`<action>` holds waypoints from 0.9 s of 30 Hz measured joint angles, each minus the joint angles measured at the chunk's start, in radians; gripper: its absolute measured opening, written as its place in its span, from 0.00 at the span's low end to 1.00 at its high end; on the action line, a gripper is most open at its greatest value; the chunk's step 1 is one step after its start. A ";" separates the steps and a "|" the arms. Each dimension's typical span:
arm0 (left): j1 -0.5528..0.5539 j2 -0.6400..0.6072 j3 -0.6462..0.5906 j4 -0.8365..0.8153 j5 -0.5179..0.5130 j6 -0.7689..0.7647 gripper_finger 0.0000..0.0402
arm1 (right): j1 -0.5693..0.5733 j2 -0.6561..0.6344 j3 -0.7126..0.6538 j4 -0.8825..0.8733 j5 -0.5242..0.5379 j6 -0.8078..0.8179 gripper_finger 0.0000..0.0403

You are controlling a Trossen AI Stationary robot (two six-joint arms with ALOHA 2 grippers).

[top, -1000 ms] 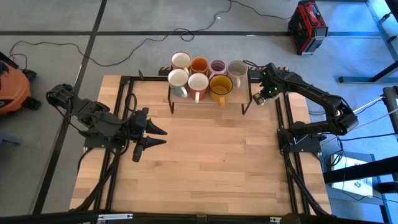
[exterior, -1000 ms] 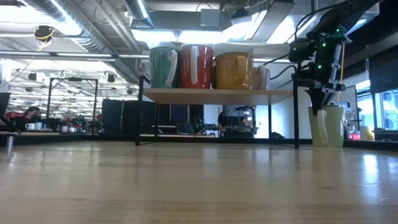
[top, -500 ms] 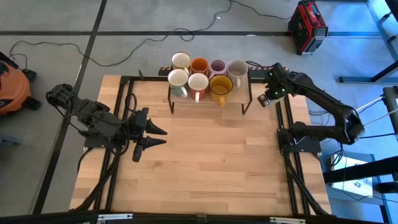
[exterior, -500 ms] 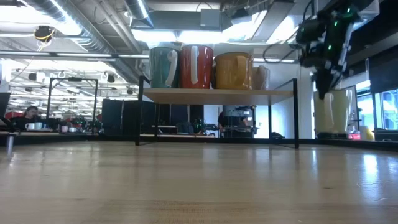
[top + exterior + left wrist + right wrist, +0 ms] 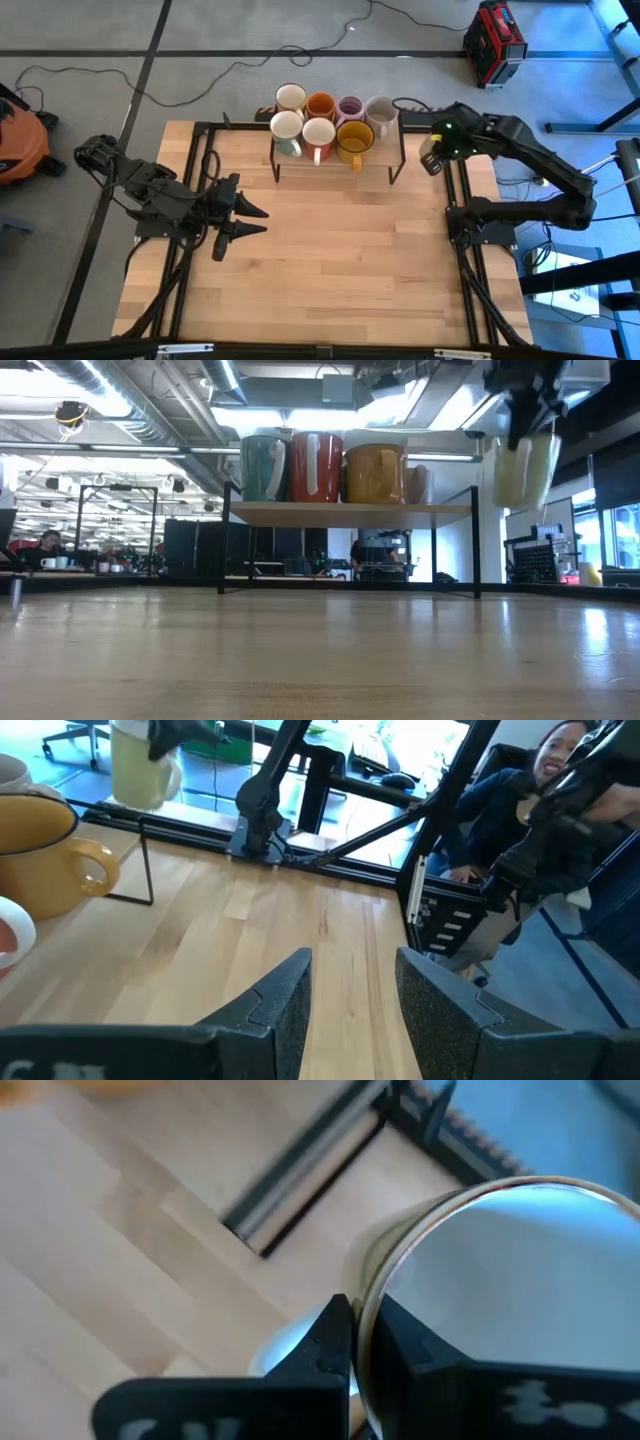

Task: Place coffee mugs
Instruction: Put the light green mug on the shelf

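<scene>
My right gripper (image 5: 432, 157) is shut on a cream mug (image 5: 524, 468), held in the air just past the right end of a raised black-framed shelf (image 5: 350, 512). The mug also shows in the left wrist view (image 5: 140, 765). Several mugs stand on the shelf by their bases: cream (image 5: 291, 97), orange (image 5: 321, 104), lilac (image 5: 350, 108) and grey (image 5: 381, 110) at the back. Two white-lined ones (image 5: 286, 126) and an amber one (image 5: 354, 138) stand in front. My left gripper (image 5: 255, 220) waits open and empty over the table's left half. My right gripper pinches the cream mug's wall at its rim (image 5: 372, 1295), one finger (image 5: 410, 1355) inside the mug and one finger (image 5: 315, 1350) outside. The fingers come from above, pointing down. The mug hangs upright below them, lifted clear of the table.
The table's wooden top (image 5: 340, 250) lies bare in front of the shelf. Black frame rails (image 5: 455, 200) run along the table's right and left sides. A person (image 5: 520, 810) sits beyond the table's right side. A red case (image 5: 494, 42) and an orange vacuum (image 5: 15, 140) stand on the floor.
My right gripper has risen with the cream mug. The mug stood on the table beside the shelf's right leg; now it hangs upright, clear of the table, at about the height of the mugs on the shelf. The gripper has also drifted slightly toward the table's right edge.
</scene>
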 joint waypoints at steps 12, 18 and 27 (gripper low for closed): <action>0.000 0.000 0.000 -0.001 0.011 0.002 0.35 | 0.229 0.046 0.225 -0.012 0.042 0.002 0.01; 0.000 0.000 0.000 -0.001 0.021 0.002 0.35 | 0.335 0.143 0.292 0.013 0.039 -0.054 0.01; 0.000 0.000 0.000 -0.003 0.023 0.002 0.35 | 0.363 0.305 0.358 -0.007 0.004 -0.137 0.01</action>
